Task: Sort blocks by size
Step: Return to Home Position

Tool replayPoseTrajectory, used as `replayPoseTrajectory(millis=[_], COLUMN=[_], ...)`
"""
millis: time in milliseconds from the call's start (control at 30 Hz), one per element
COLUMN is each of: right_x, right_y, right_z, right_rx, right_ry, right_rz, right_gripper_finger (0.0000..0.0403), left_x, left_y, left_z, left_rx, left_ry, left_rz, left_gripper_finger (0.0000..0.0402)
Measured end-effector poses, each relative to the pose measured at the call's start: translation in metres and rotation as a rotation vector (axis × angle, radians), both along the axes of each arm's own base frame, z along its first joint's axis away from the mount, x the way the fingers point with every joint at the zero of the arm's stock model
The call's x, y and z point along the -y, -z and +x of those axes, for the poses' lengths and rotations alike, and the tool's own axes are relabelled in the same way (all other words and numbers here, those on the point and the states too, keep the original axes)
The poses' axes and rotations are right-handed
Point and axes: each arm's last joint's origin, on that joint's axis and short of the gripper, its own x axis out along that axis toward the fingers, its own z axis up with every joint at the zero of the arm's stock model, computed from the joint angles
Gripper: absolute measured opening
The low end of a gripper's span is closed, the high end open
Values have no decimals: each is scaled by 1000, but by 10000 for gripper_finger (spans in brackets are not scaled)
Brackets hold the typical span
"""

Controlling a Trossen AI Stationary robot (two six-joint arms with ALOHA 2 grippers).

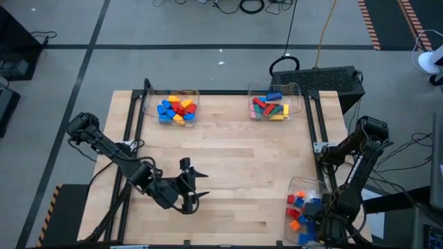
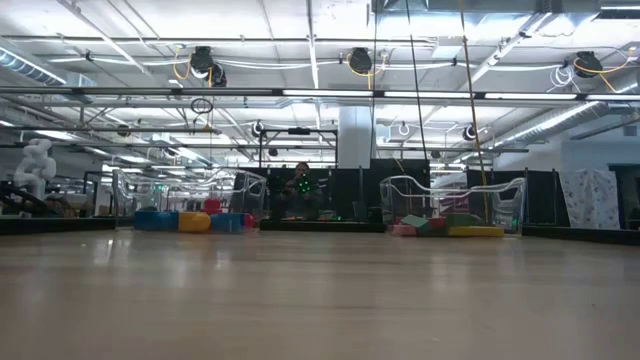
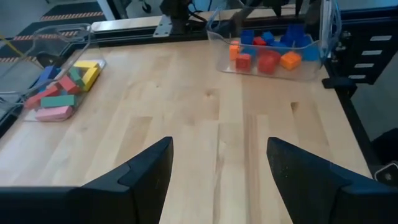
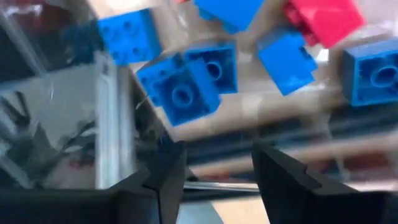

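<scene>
A clear tray [image 1: 320, 188] at the near right holds mixed blocks: blue ones [image 4: 186, 87] and a red one [image 4: 323, 18] lie loose on its floor. My right gripper [image 4: 214, 168] hangs open over this tray's near side, pointing steeply down, with nothing between its fingers. At the near left my left gripper [image 1: 192, 188] stands open above bare table, also with nothing in it [image 3: 217, 168]. Small blocks [image 1: 176, 109] fill the far left tray. Longer bars [image 1: 270, 107] lie in the far right tray.
The two far trays [image 2: 190, 220] [image 2: 450, 225] stand near the table's far edge. Bare wood [image 1: 235, 159] lies between them and the arms. A black box [image 1: 325, 77] sits beyond the far right corner. Metal rails [image 1: 131, 117] run along both table sides.
</scene>
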Motion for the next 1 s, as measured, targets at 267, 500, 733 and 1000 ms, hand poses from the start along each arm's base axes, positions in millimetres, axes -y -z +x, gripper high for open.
replayPoseTrajectory(millis=[267, 500, 733, 1000], right_x=[7, 6, 14, 27], right_y=[1, -13, -50, -59], right_z=[-4, 6, 22, 39], right_rx=[-75, 256, 936, 1200], right_ry=[-19, -34, -16, 53], right_rz=[-58, -148, -442, -686], right_gripper_finger=[155, 155, 155, 155], left_x=[-2, -6, 9, 18], left_y=[0, -8, -12, 14], left_z=[0, -15, -36, -56], left_rx=[20, 42, 106, 166], left_ry=[-60, -159, -212, -290], left_rz=[40, 40, 106, 140], left_gripper_finger=[260, 260, 260, 260])
